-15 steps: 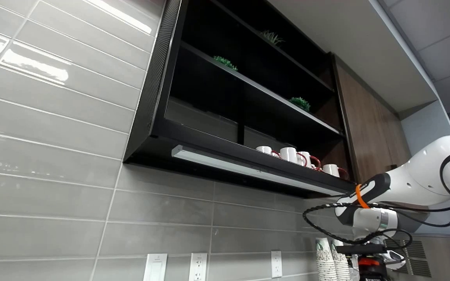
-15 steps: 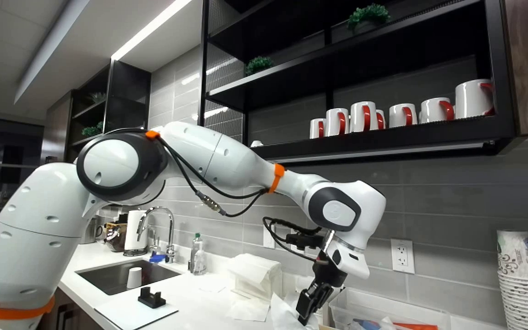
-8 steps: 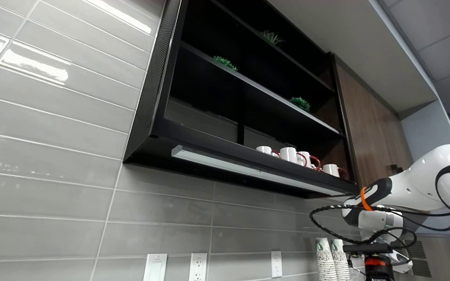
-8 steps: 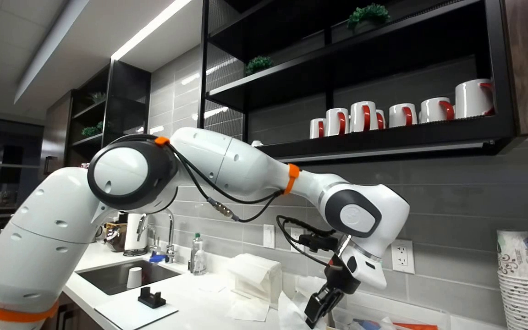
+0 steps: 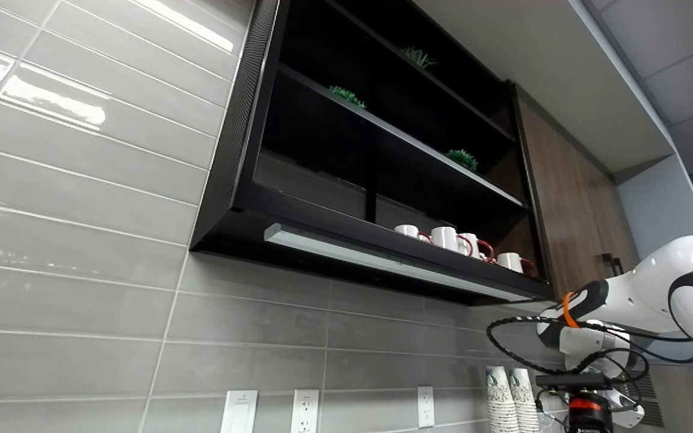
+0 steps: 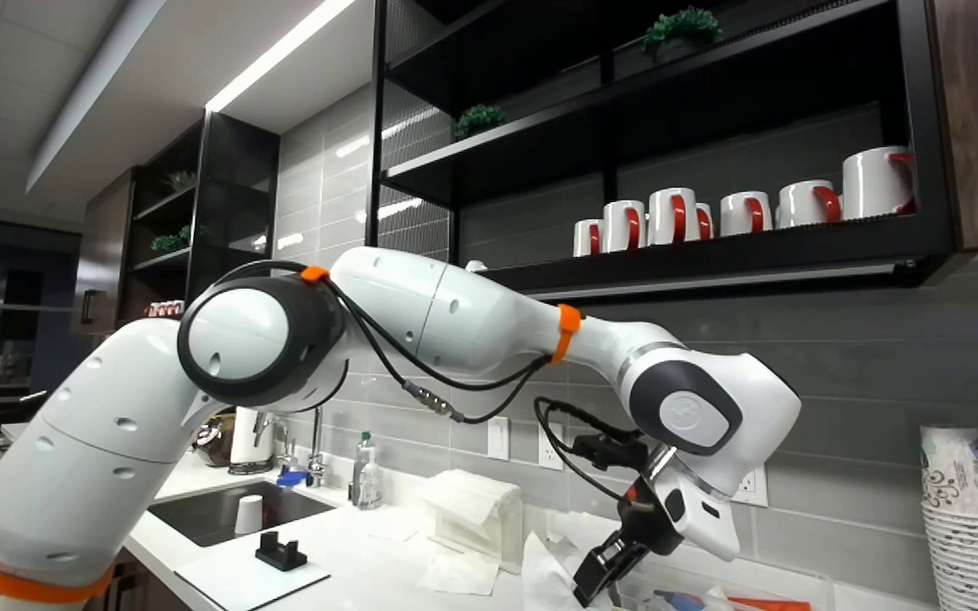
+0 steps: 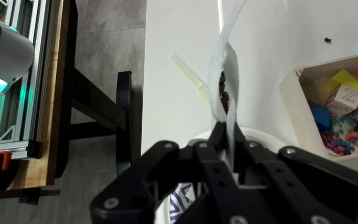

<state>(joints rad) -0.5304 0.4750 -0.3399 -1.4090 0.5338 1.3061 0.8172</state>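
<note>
Gripper of mine (image 7: 226,134) is clamped on some folded white paper (image 7: 215,81) with dark bits (image 7: 224,98) inside, held over the counter (image 7: 166,130). Probably light, floppy, easy to tear, so I'd pinch it gently where the layers meet. White dish (image 7: 267,138) below.

Bottom of the wrist view, the gripper (image 7: 227,130) blocks much of a white dish (image 7: 261,136); brown bits (image 7: 225,98) peek out, partly hidden by a white sheet (image 7: 233,84); the box (image 7: 301,118) runs off the right edge; and that dark speck (image 7: 328,40), upper right? Too tiny to name!
</note>
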